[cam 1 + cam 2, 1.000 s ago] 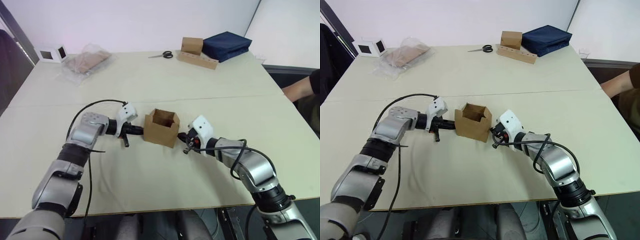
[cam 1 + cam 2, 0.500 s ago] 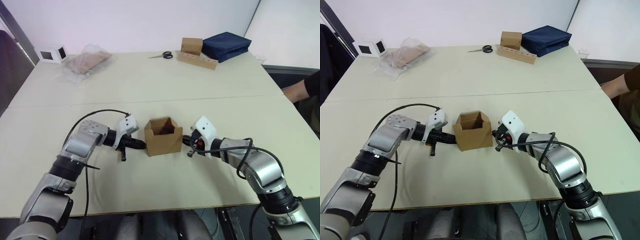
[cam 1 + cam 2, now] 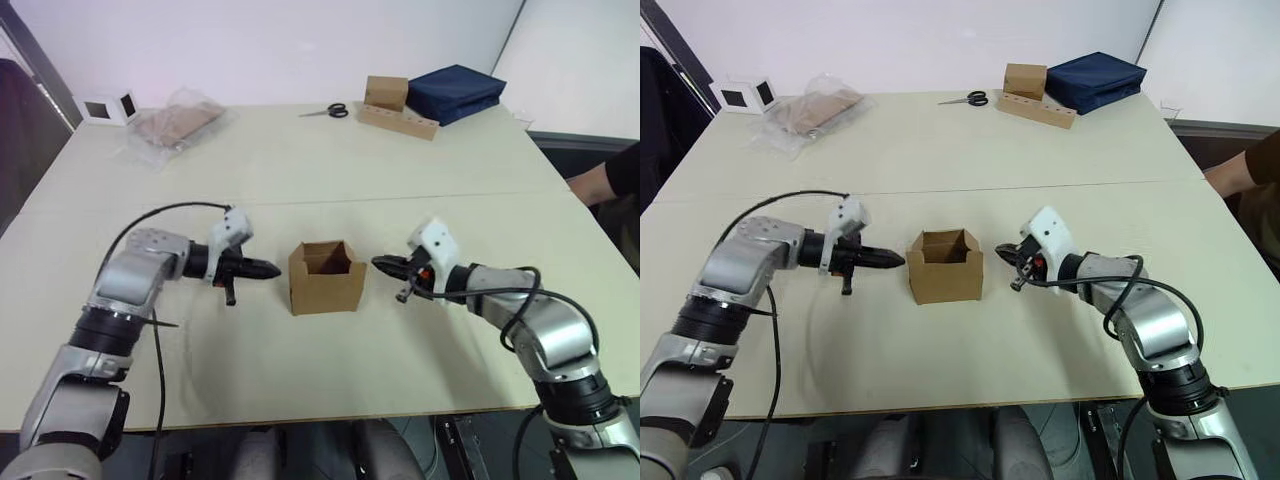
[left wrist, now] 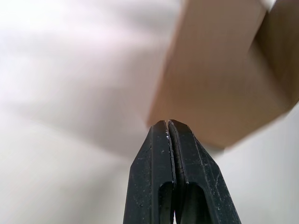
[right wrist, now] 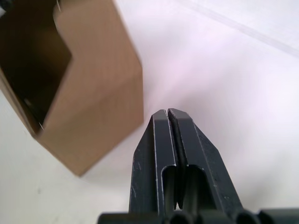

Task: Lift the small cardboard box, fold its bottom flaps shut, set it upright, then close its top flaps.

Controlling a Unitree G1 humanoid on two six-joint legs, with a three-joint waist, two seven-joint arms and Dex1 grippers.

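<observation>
Pale cream and wide, the counter (image 3: 300, 160) is sitting under plain white walls, with a seam running across its middle. Near the front of it, the small plain brown corrugated cardboard box (image 3: 327, 278) is standing upright on its base, its open end facing straight up. Roughly cube-shaped, it is showing no clear long axis. Its short brown top flaps (image 3: 944, 246) are standing up around the opening, and the dark inside is showing between them. The end it is resting on is hidden.

Both arms are reaching in low over the counter from opposite sides, forearms nearly level and aimed at the box. The left claw (image 3: 267, 269) is pointing at the box's left wall and is staying just short of it, with a gap of bare counter between. In the left wrist view, its two black fingers (image 4: 159, 158) are pressed together with nothing between them. The right claw (image 3: 383, 263) is pointing at the box's right wall, also apart from it, and its black fingers (image 5: 161, 149) are likewise closed on nothing.

Along the far edge are lying a clear plastic bag of brown material (image 3: 170, 125), a white cube with dark windows (image 3: 108, 105), black-handled scissors (image 3: 324, 110), a tan box with a long holed cardboard strip (image 3: 395, 107) and a folded navy blue cloth bag (image 3: 455, 90). A person's arm (image 3: 605, 180) is resting at the right edge.
</observation>
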